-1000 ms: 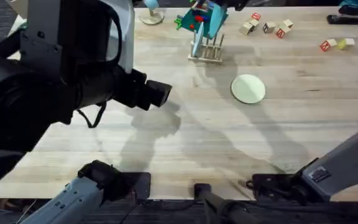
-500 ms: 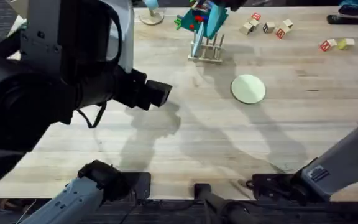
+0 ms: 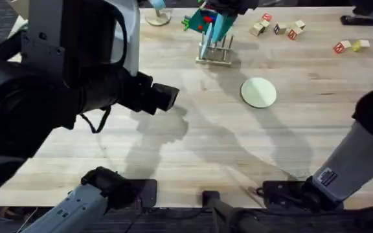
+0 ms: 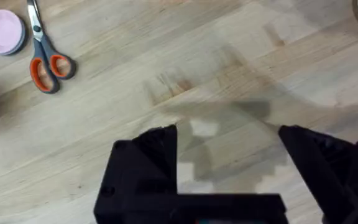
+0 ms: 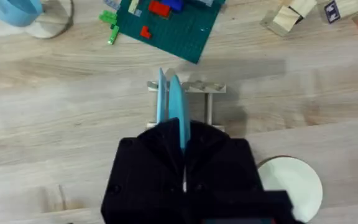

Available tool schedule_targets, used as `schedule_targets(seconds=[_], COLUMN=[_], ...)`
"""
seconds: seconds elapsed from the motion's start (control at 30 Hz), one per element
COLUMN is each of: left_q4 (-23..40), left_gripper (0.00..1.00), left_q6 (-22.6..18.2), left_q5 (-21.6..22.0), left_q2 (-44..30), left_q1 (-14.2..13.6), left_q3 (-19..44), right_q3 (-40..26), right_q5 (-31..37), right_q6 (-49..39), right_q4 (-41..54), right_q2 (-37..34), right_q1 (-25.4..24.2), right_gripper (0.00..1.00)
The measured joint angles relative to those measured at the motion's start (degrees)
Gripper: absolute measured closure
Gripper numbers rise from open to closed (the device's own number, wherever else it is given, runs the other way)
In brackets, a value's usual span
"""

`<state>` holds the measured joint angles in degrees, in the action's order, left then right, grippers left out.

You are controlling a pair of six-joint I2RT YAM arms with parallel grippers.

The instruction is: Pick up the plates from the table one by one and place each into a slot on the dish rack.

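Observation:
The light blue plate (image 5: 174,102) stands on edge among the pegs of the dish rack (image 5: 213,88), and my right gripper (image 5: 182,134) is shut on a second blue plate, held above the rack beside it. In the overhead view the first plate (image 3: 205,43) sits upright in the rack (image 3: 216,55) at the far middle of the table (image 3: 238,142). The cream plate (image 3: 259,92) lies flat to the right of the rack, nearer me, and shows as the cream plate (image 5: 294,183) beside my right fingers. My left gripper (image 4: 229,134) hangs open over bare wood, the left gripper (image 3: 166,97) far from all the plates.
A green block board (image 5: 166,25) lies just behind the rack, with a blue cup on a coaster (image 5: 33,12) to its left. Wooden letter blocks (image 3: 278,27) are scattered at the far right. Scissors (image 4: 45,56) and a pink dish (image 4: 2,31) lie near my left gripper.
The right arm's lower links have swung up and leftward at the overhead view's right edge. The held blue plate has come down toward the rack; the other blue plate, rack, cream plate and left arm have stayed put.

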<state>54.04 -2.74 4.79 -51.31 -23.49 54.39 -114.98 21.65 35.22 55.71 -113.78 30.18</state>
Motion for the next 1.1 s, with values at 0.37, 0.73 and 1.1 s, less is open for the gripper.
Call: schedule_targets(seconds=[0.37,0.73,1.1], left_q4=[0.0,0.0,0.0], left_gripper=[0.006,0.006,0.008], left_q6=[0.02,0.04,0.17], left_q5=[-0.01,-0.01,-0.01], left_q2=[-0.02,0.0,-0.01], left_q1=[0.0,0.0,0.0], left_q3=[0.0,0.0,0.0], right_q3=[-0.04,-0.04,-0.04], right_q5=[0.0,0.0,-0.01], right_q6=[0.18,0.37,0.39], right_q4=[-1.12,-3.05,-3.3], right_q2=[-4.18,-7.52,-9.71], right_q1=[-0.12,-0.46,-0.75], right_gripper=[0.97,0.97,0.971])
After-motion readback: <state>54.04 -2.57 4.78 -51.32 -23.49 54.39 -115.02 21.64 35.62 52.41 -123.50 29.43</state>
